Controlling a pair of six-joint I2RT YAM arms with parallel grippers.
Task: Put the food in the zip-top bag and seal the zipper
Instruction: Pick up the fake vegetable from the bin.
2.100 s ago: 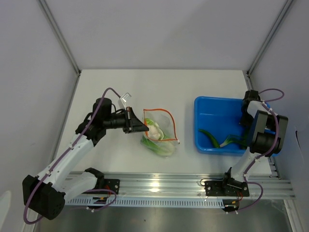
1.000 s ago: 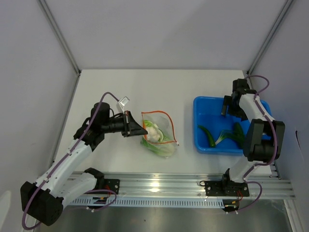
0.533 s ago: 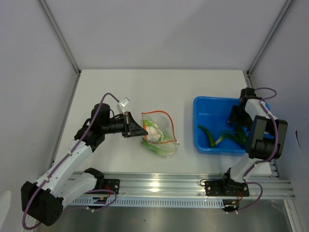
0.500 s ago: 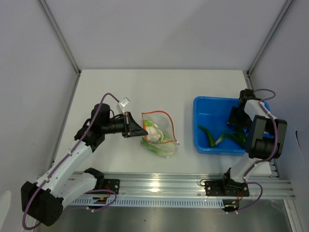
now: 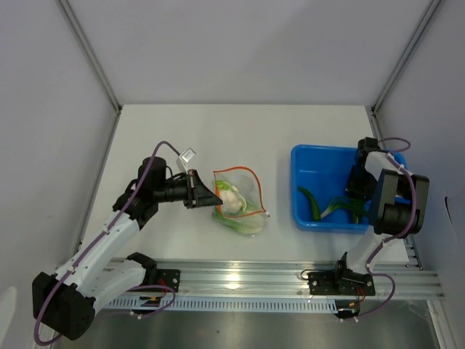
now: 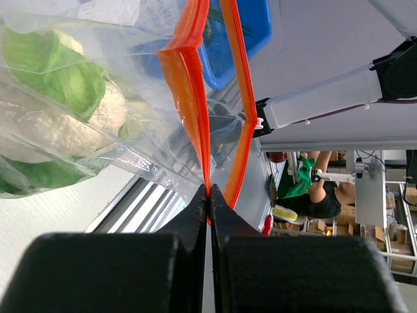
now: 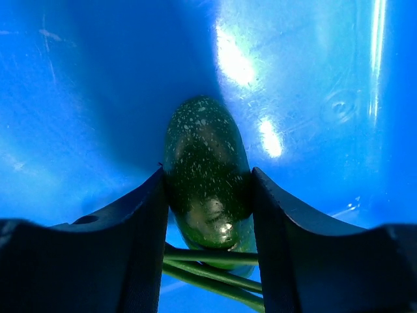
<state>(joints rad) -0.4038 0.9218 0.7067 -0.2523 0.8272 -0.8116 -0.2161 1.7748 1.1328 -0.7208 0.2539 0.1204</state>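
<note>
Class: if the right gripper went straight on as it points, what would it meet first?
The right gripper would meet the dark green vegetable between its fingers; behind that, probably the blue bin.

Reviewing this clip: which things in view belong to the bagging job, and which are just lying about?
Job: zip-top bag, its zipper pinched by the left end effector, leafy greens inside, speckled green vegetable in the right end effector, loose green pieces.
Just there: blue bin, table, aluminium rail.
</note>
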